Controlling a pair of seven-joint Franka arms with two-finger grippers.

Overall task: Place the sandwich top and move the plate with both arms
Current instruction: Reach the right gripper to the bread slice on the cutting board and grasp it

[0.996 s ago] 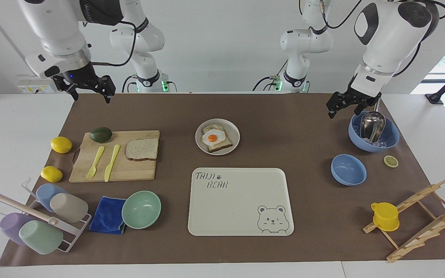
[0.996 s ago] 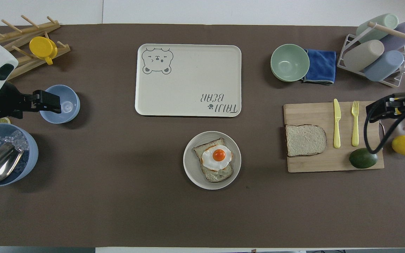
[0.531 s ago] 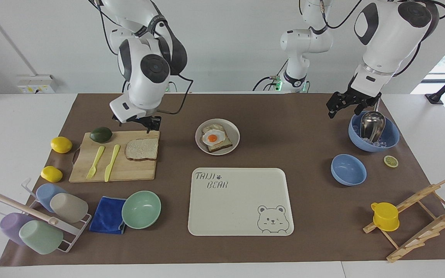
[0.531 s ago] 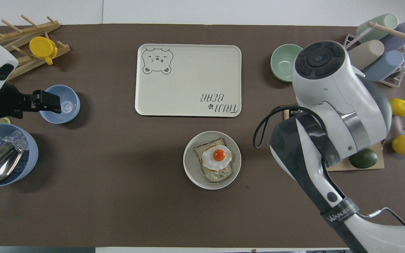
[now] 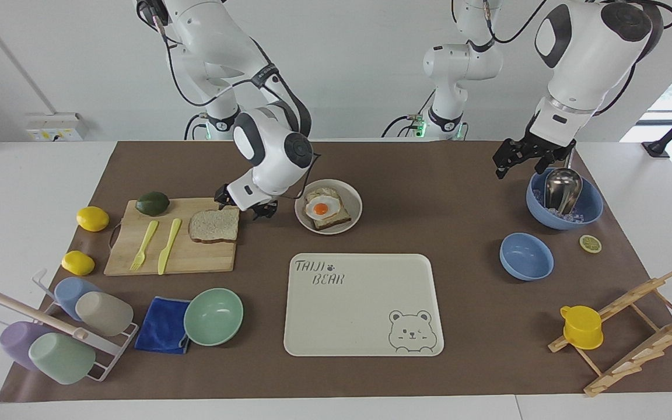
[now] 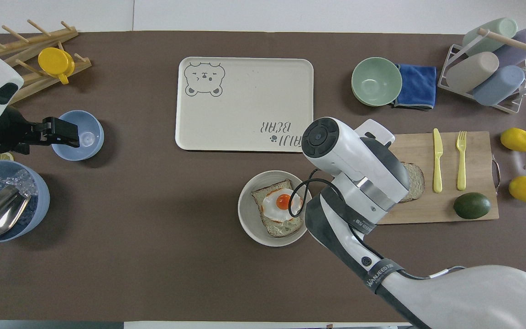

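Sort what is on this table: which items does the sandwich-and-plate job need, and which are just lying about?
Job items:
- sandwich top, on the cutting board
- plate, holding toast and fried egg
- right gripper, beside the sandwich top
- left gripper, waiting near the blue bowls

Lying about:
- bear tray
- mint-green bowl
- cup rack
- lemons
- avocado

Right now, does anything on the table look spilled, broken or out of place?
Nothing looks spilled or damaged. The fried egg sits on toast on the plate, and the bread slice lies flat on the cutting board. One small oddity: a lemon slice lies directly on the brown mat beside the blue bowls.
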